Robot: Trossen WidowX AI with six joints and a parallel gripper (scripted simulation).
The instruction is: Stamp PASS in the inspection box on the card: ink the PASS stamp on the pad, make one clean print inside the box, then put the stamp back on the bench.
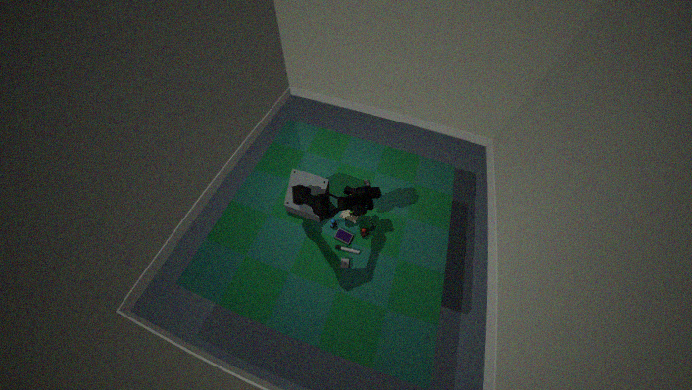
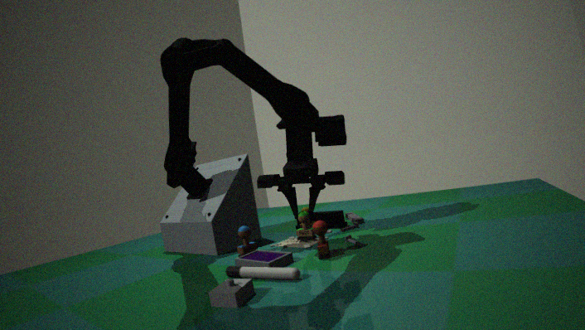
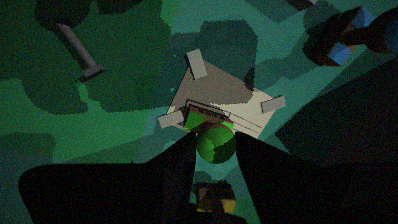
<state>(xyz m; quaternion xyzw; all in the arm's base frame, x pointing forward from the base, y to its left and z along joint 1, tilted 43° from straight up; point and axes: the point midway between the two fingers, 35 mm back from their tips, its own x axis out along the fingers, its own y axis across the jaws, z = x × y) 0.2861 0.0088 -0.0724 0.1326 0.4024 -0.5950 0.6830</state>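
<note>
My gripper [image 2: 304,214] [image 3: 215,137] is shut on the green-knobbed stamp [image 2: 305,234] [image 3: 216,145] and holds it upright, low over the taped card [image 2: 295,243] [image 3: 212,85] [image 1: 346,214]. The stamp's base covers part of the printed outline on the card; whether it touches the card, and any print under it, cannot be told. The ink pad [image 2: 265,256] [image 1: 344,236] is purple and lies nearer the exterior camera. A blue stamp [image 2: 244,233] [image 3: 344,40] stands beside the pad, and a red stamp [image 2: 320,227] [image 1: 363,232] stands near the card.
A stamp with yellow patches [image 3: 215,197] stands close behind the held one. A white marker [image 2: 269,272] [image 1: 350,250] and a grey block [image 2: 232,293] [image 1: 345,264] lie nearer the exterior camera than the pad. A grey bolt-like piece [image 3: 80,50] lies beside the card. A black block [image 2: 330,219] sits behind.
</note>
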